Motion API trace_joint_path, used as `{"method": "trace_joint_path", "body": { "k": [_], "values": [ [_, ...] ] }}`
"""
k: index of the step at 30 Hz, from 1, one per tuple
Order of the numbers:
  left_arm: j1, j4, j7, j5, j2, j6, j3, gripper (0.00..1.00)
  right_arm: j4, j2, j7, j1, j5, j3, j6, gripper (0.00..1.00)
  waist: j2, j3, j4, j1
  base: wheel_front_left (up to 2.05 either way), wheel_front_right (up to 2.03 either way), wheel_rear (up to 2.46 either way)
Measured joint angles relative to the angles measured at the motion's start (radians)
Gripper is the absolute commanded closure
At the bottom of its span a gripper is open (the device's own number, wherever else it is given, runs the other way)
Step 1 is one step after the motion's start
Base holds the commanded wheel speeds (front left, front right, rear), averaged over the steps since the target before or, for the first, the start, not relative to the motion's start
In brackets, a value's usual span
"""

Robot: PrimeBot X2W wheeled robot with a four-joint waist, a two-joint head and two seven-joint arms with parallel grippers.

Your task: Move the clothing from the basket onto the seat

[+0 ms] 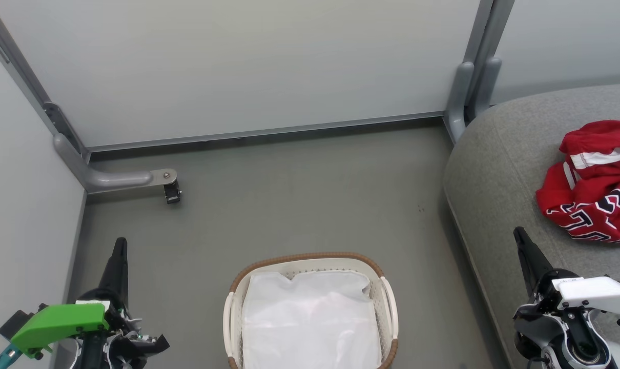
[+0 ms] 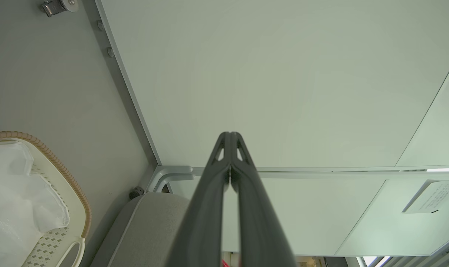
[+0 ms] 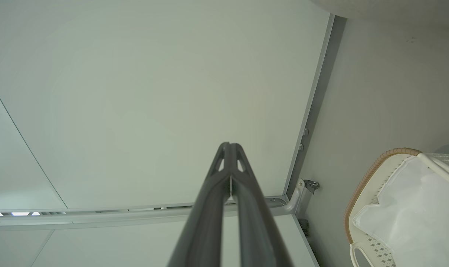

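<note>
Clothing: red crumpled heap (image 1: 594, 192), white stripes, dark white-edged letters too folded to read, on the seat, far right.
Seat: grey woven cushion (image 1: 494, 179), rounded corner.
Basket: oval perforated white plastic (image 1: 310, 258), brown woven rim, near centre on the floor (image 1: 289, 205), flat white sheet (image 1: 310, 318) inside.
Left claw: (image 1: 120, 242) fingers pressed together, empty.
Right claw: (image 1: 518, 233) pinched tight, empty.

Pale partition panels (image 1: 238, 66) in grey metal frames (image 1: 269, 132) enclose a plain grey floor (image 1: 300, 205), evenly lit.

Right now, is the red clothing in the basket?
Out: the red clothing lies crumpled on the grey seat; the basket shows a white sheet.
</note>
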Motion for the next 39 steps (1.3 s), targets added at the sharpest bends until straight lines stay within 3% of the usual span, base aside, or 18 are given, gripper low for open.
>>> {"method": "trace_joint_path", "body": {
  "k": [39],
  "values": [
    [0.0,0.0,0.0,0.0,0.0,0.0,0.0,1.0,0.0,0.0,0.0,0.0,0.0,0.0,0.0,1.0,0.0,0.0,0.0,0.0,0.0,0.0,0.0]
  ]
}}
